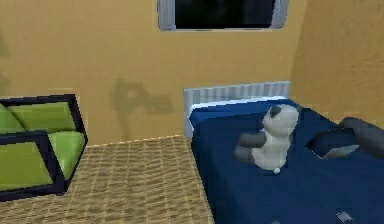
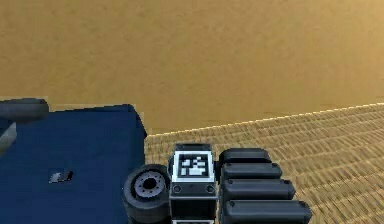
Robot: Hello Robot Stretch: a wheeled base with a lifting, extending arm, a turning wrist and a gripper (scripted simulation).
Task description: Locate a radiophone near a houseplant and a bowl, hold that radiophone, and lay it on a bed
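Standing beside the big blue bed (image 1: 240, 190), saw a teddy bear (image 1: 274, 138) on it; could not tell if the gripper (image 2: 148, 190) held anything or how its fingers stood; spotted a small grey thing (image 2: 62, 177) flat on the cover, maybe the radiophone, so probably done

blue bed (image 1: 225, 165) with white headboard (image 1: 235, 95) at the wall | teddy bear (image 1: 272, 137) sits mid-bed | dark pillow (image 1: 345, 137) at bed's right edge | green armchair (image 1: 35, 140) far left | window (image 1: 222, 12) above headboard
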